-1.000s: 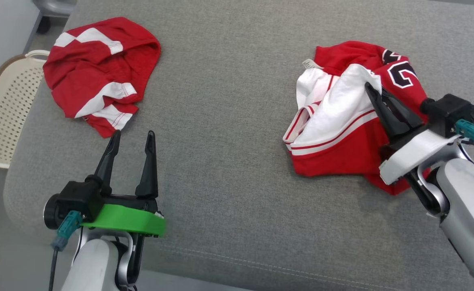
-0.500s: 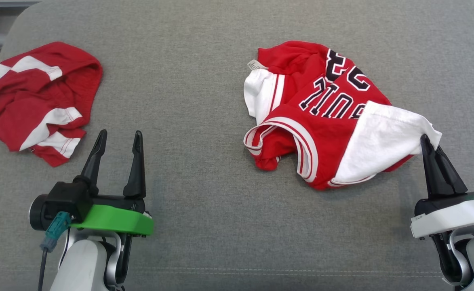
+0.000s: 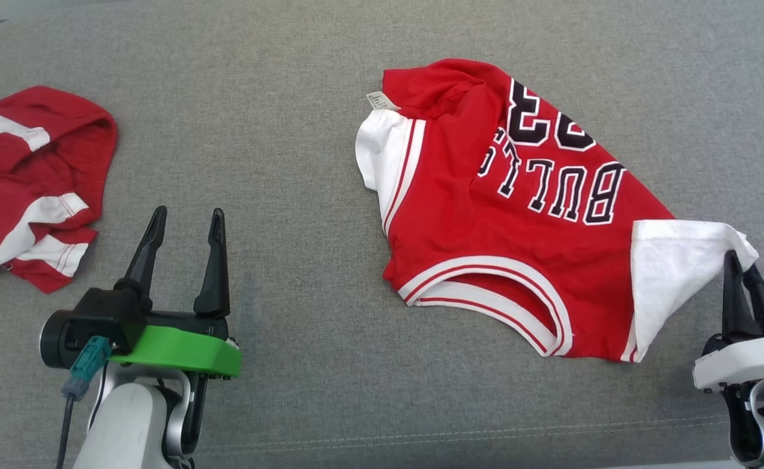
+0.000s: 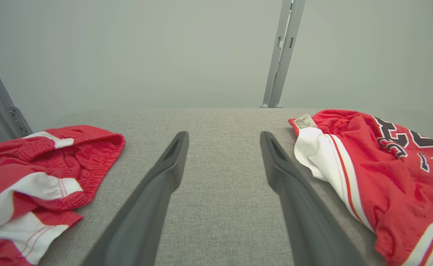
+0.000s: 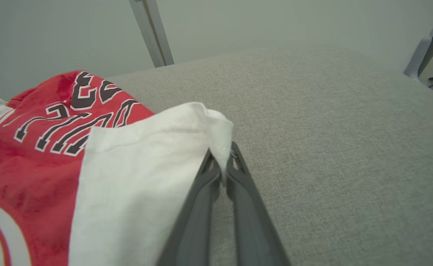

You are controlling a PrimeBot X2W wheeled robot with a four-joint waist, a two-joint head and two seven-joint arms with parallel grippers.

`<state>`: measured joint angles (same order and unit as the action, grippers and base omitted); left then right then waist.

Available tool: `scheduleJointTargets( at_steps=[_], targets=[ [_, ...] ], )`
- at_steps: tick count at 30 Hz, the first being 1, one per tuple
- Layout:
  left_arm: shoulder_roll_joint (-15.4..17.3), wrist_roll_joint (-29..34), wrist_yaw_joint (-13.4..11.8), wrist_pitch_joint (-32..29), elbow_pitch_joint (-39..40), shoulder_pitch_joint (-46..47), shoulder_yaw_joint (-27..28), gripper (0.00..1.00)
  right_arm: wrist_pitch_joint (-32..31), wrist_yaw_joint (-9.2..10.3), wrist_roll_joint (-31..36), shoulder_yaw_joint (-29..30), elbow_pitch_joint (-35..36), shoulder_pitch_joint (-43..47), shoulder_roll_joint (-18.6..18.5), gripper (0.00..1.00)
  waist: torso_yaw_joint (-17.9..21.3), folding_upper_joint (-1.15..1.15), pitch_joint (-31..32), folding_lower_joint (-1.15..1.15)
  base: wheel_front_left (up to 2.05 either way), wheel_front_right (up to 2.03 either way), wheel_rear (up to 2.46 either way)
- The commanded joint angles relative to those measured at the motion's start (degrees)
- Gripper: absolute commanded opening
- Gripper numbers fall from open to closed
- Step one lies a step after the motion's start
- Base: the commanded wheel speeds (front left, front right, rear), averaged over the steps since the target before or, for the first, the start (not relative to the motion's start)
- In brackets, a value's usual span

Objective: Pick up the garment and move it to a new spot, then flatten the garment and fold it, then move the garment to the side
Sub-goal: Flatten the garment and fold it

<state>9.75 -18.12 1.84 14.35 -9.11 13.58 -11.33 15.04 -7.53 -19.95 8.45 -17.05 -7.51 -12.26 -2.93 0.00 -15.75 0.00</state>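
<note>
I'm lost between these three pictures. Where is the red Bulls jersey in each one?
Head view: the red Bulls jersey lies right of centre, its white sleeve pinched by the right gripper.
Left wrist view: at the right edge.
Right wrist view: lower left, sleeve rising to the closed fingertips.
Shared landmark: the black number on its chest, seen in all three.
</note>
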Motion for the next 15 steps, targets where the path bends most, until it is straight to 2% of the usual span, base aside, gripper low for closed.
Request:
scheduleJointTargets(
  at_steps=[1,5,11,15],
  targets=[
    [0.26,-0.28,-0.38,-0.01,-0.05,0.35,0.05,1.0,0.21,0.08,0.39,1.21,-0.82,-0.89,0.35,1.0,0.12,0.0,0.28,0.0,0.0,0.0,0.0],
    [0.53,-0.66,-0.73,0.04,-0.17,-0.46,0.28,1.0,0.21,0.08,1.82,4.43,-0.46,-1.43,1.34,1.0,0.5,0.0,0.89,0.0,0.0,0.0,0.0],
    [1.06,-1.08,-1.25,-0.18,0.13,-1.2,0.66,1.0,0.21,0.07,4.72,8.71,4.04,-3.24,2.72,1.0,0.81,0.0,2.29,0.0,0.0,0.0,0.0],
    [1.25,-1.23,-1.67,-0.2,0.29,-1.75,0.86,1.0,0.21,0.07,7.02,7.05,9.04,-4.04,3.98,1.0,0.58,0.0,3.65,0.0,0.0,0.0,0.0]
  ],
)
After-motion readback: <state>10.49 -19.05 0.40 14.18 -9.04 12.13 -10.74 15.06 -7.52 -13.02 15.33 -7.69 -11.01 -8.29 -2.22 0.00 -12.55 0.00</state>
